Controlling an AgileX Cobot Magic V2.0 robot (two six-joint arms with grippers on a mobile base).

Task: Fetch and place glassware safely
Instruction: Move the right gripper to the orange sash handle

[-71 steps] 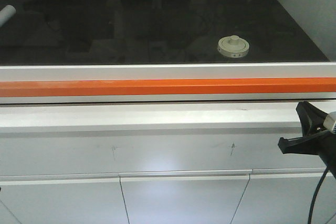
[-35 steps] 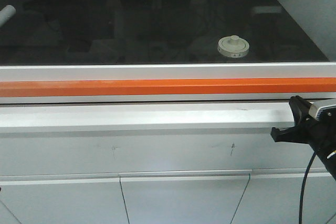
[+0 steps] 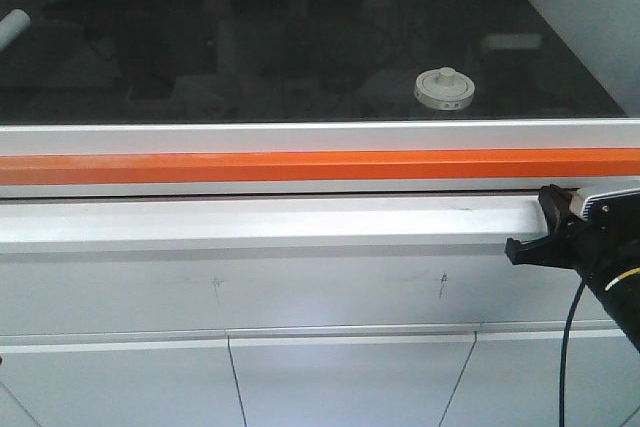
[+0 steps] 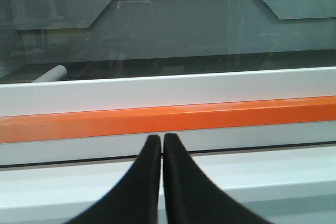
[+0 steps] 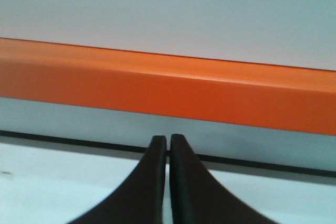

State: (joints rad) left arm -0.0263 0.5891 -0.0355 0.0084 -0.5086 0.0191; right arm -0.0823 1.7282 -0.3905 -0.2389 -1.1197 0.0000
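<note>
**Lidded glass jar (image 3: pixel 443 89) on dark bench (image 3: pixel 250 57); both pincers closed**

Item: the glass jar is standing upright on the bench, right of centre, with its cream-white lid and central knob facing up.
A white rolled tube (image 3: pixel 12 27) is lying at the bench's far left edge, well apart from the jar.
An orange strip (image 3: pixel 300 166) is running along the bench front, above a white ledge (image 3: pixel 250 225).
Right pincer (image 5: pixel 168 141): its fingers are pressing together on nothing and pointing at the strip. In the front view it is showing low at the right, below the strip, well apart from the jar.
Left pincer (image 4: pixel 156 138): it is likewise closed and empty, facing the strip.
</note>
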